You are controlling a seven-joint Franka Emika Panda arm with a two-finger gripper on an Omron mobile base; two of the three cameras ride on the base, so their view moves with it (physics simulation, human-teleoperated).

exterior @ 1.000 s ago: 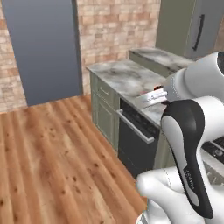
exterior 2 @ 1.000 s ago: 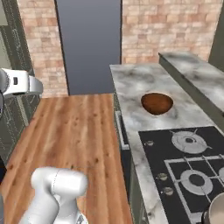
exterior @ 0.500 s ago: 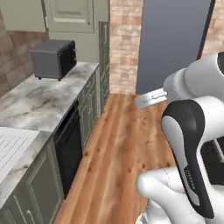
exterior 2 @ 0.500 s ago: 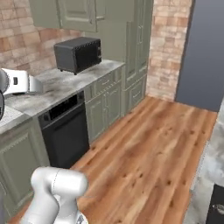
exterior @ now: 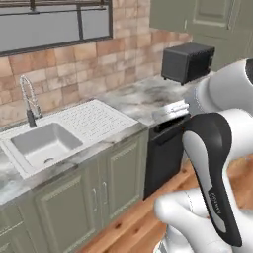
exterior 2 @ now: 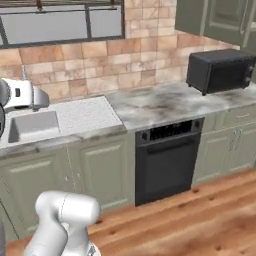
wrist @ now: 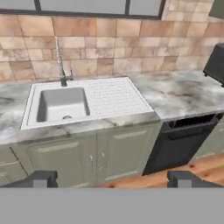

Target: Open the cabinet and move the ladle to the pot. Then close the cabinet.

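The cabinet (exterior 2: 215,17) is the sage-green wall cabinet at the top right, above the black microwave (exterior 2: 220,70). Its doors are shut, and a long silver bar handle (exterior 2: 243,17) shows on one door. The same cabinet (exterior: 197,15) appears in the left base view, top right. My gripper (wrist: 113,179) is open, its two dark fingertips (wrist: 43,178) wide apart with nothing between them. It faces the sink counter from well back over the floor. The ladle and the pot are out of view.
A white sink (wrist: 61,103) with a drainboard and a tall faucet (wrist: 59,57) sits in the marble counter (exterior 2: 165,102) under a window. Below are green base cabinets (exterior 2: 100,172) and a black oven front (exterior 2: 165,160). Wooden floor (exterior 2: 200,220) lies before them.
The whole picture has swung: the base has turned from the stove counter past the door and the microwave wall to the sink wall. The gripper has stayed open.
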